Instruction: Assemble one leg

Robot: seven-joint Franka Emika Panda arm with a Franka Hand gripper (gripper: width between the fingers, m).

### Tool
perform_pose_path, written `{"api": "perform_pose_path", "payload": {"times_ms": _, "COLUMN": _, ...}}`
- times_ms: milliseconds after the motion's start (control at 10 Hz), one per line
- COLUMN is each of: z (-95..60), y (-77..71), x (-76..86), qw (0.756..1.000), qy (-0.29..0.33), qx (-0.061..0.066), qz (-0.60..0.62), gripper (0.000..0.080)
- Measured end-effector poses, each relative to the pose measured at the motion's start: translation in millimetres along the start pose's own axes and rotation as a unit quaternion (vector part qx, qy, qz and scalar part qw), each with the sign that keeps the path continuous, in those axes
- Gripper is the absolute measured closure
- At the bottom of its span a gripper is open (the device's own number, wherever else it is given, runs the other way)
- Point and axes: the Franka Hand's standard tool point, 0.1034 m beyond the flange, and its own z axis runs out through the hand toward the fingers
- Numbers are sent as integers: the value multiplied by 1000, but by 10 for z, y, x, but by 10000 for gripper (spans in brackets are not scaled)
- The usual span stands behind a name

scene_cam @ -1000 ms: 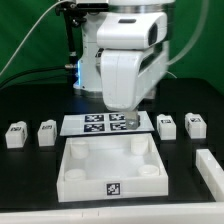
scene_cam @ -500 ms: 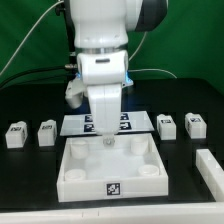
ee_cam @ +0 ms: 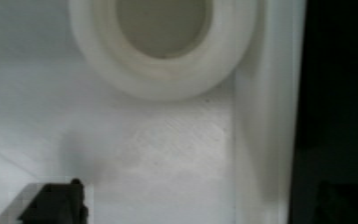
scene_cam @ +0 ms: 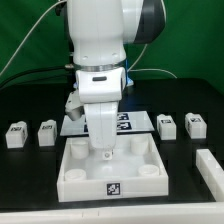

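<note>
Four small white legs with tags lie on the black table: two at the exterior view's left (scene_cam: pixel 13 134) (scene_cam: pixel 47 132) and two at its right (scene_cam: pixel 167 125) (scene_cam: pixel 194 124). My gripper (scene_cam: pixel 104 150) hangs low over the back part of the large white panel (scene_cam: pixel 110 178), far from every leg. It looks open and empty. In the wrist view one dark fingertip (ee_cam: pixel 51 205) shows above the panel's flat white surface (ee_cam: pixel 176 140), close to a round corner socket (ee_cam: pixel 158 45). The other fingertip merges with the dark edge.
The marker board (scene_cam: pixel 138 122) lies behind the panel, partly hidden by my arm. A further white part (scene_cam: pixel 210 168) lies at the exterior view's right front. Cables hang behind the arm.
My arm has moved from above the marker board toward the exterior view's left and down onto the panel's back part. The legs have not moved.
</note>
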Motion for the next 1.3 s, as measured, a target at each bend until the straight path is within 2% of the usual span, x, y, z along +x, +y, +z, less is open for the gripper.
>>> {"api": "perform_pose_path", "payload": {"times_ms": 200, "z": 4, "y": -3, "x": -7, "qw": 1000, "qy": 0, "qx": 1, "qz": 1, "gripper": 411}}
{"api": "perform_pose_path", "payload": {"times_ms": 300, "z": 6, "y": -6, "x": -9, "qw": 1000, "qy": 0, "qx": 1, "qz": 1, "gripper": 411}}
{"api": "perform_pose_path", "payload": {"times_ms": 400, "z": 8, "y": -8, "x": -9, "qw": 1000, "qy": 0, "qx": 1, "qz": 1, "gripper": 595}}
{"api": "perform_pose_path", "payload": {"times_ms": 500, "z": 9, "y": -8, "x": -9, "qw": 1000, "qy": 0, "qx": 1, "qz": 1, "gripper": 727}}
{"api": "perform_pose_path", "payload": {"times_ms": 700, "z": -2, "y": 13, "x": -10, "qw": 1000, "qy": 0, "qx": -3, "qz": 2, "gripper": 739}}
{"api": "perform_pose_path", "payload": {"times_ms": 1300, "z": -6, "y": 23, "x": -8, "qw": 1000, "qy": 1, "qx": -5, "qz": 2, "gripper": 739}}
